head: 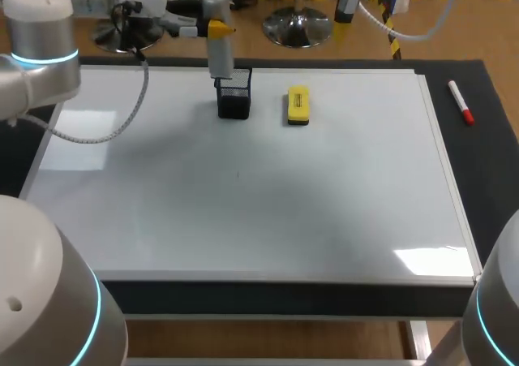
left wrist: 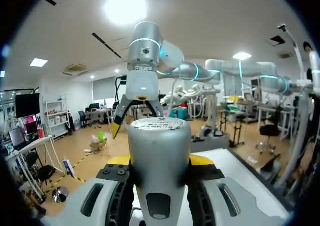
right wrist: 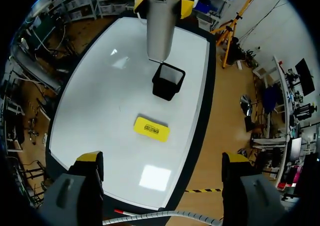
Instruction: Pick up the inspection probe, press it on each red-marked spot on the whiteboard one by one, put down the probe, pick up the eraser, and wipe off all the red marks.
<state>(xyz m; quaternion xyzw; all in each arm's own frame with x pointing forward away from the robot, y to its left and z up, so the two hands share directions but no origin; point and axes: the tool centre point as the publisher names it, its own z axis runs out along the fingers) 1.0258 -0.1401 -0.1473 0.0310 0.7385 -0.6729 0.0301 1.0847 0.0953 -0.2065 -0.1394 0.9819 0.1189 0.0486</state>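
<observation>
Across the whiteboard [head: 268, 212] no red marks can be made out. The probe [head: 220, 53] is clamped upright by the left gripper [head: 217, 30] just above the holder [head: 234, 98]. Whether pressing is done cannot be told. The eraser [head: 298, 106] lies beside the holder, so wiping is judged outstanding. The right gripper [right wrist: 162, 161] is spread wide, empty.

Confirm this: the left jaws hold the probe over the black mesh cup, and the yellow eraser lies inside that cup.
Wrong on the eraser. The yellow eraser is not inside the black mesh cup; it lies flat on the whiteboard beside the cup, apart from it, as the head view shows. The rest stands: the left jaws hold the probe over the cup.
</observation>
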